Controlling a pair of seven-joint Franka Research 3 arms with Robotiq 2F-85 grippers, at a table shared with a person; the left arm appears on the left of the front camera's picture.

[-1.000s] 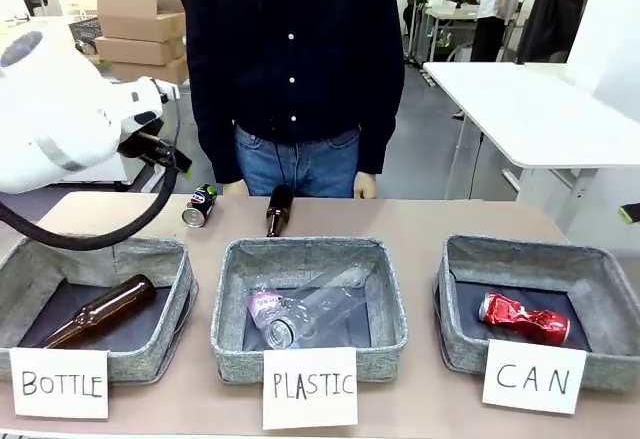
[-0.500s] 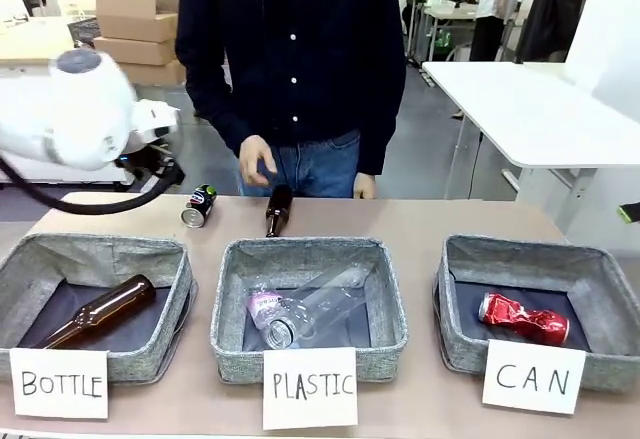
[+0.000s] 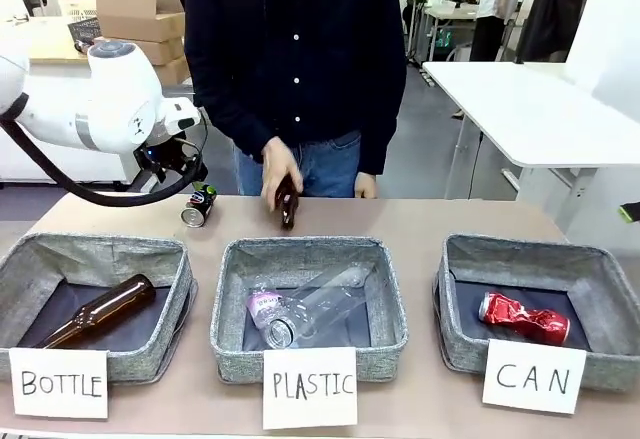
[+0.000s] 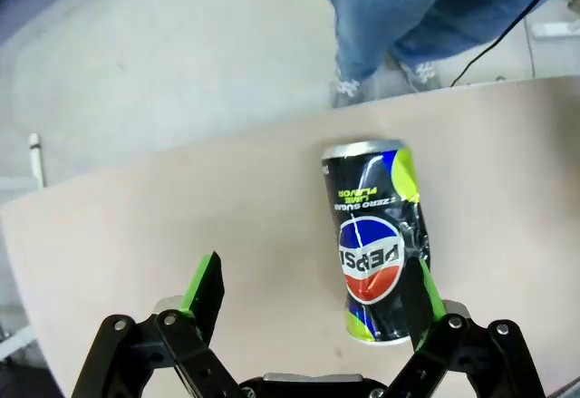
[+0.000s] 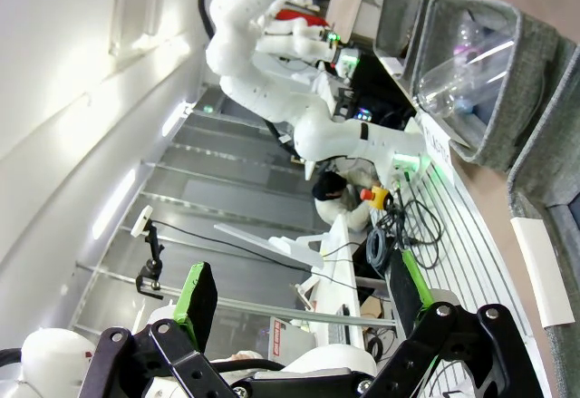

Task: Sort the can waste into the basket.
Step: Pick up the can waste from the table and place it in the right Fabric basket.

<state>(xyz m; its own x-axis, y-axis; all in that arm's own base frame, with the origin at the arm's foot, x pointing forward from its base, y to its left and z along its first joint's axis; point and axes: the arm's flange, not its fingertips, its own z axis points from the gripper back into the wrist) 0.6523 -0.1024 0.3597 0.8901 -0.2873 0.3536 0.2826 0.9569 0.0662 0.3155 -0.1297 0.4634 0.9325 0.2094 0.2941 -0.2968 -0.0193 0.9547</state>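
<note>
Swung in over dark can (image 4: pixel 376 244) with left gripper (image 4: pixel 313 271), fingers wide, empty; right gripper (image 5: pixel 299 280) wide too. Drop into basket (image 3: pixel 520 246) pending.

Glossy crumpled red metal can (image 3: pixel 523 319), shiny dark printed can (image 4: pixel 376 239), rough grey woven-cloth basket (image 3: pixel 540 259), matt tabletop (image 3: pixel 450 217).

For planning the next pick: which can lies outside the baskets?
The dark can, lying on the bare table; the red can is inside the CAN basket.

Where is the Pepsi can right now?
In the front view the dark can lies on its side on the table, far left, behind the BOTTLE basket, with the open left gripper close by.
</note>
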